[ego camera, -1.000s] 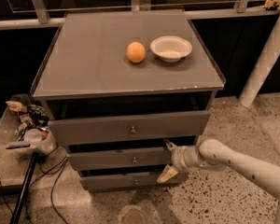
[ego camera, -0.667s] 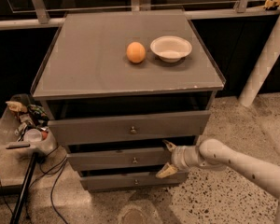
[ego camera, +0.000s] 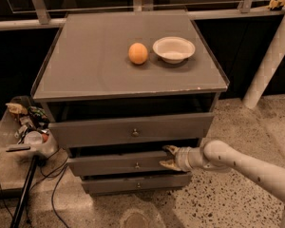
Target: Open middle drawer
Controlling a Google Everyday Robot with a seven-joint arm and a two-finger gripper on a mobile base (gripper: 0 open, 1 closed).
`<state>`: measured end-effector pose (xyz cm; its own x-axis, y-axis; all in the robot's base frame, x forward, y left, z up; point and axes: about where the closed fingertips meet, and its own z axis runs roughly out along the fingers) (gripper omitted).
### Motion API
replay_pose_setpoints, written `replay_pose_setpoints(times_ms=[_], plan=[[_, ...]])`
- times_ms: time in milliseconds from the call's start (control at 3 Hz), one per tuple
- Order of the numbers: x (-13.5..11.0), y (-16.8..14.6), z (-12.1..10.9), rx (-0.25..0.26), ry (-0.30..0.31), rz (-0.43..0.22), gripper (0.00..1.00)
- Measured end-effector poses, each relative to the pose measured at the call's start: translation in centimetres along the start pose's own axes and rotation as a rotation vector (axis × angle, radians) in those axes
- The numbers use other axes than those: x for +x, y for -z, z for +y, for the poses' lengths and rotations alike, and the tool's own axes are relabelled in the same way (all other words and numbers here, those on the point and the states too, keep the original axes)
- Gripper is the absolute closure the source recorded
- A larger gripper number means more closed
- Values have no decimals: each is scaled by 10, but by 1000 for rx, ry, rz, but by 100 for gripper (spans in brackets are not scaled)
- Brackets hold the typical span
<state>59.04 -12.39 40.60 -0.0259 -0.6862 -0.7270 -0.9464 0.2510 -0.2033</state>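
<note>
The grey cabinet has three drawers. The middle drawer (ego camera: 118, 164) is the wide shallow one with a small round knob (ego camera: 137, 165) at its centre. It sits between the taller top drawer (ego camera: 133, 129) and the narrow lowest drawer (ego camera: 133, 184). My gripper (ego camera: 168, 157) reaches in from the right, at the right end of the middle drawer's front. Its fingers are apart. The upper fingertip (ego camera: 170, 149) is at the drawer's top edge and the lower one is against the front face. The gripper is well right of the knob.
An orange (ego camera: 138, 53) and a white bowl (ego camera: 174, 49) sit on the cabinet top (ego camera: 85, 65). A clear bin of clutter (ego camera: 26, 127), a black stand and cables are at the lower left. A white post (ego camera: 270, 61) stands at the right on speckled floor.
The lower finger has come up and the fingers are closer together. The gripper sits slightly further left against the middle drawer's front. The drawers have not visibly moved.
</note>
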Motion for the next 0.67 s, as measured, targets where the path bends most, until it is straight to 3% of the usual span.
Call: replay_pose_setpoints(times_ms=[333,667], plan=[[-4,3,-3,0,0,0,88],[-6,4,-4,0,0,0,100]])
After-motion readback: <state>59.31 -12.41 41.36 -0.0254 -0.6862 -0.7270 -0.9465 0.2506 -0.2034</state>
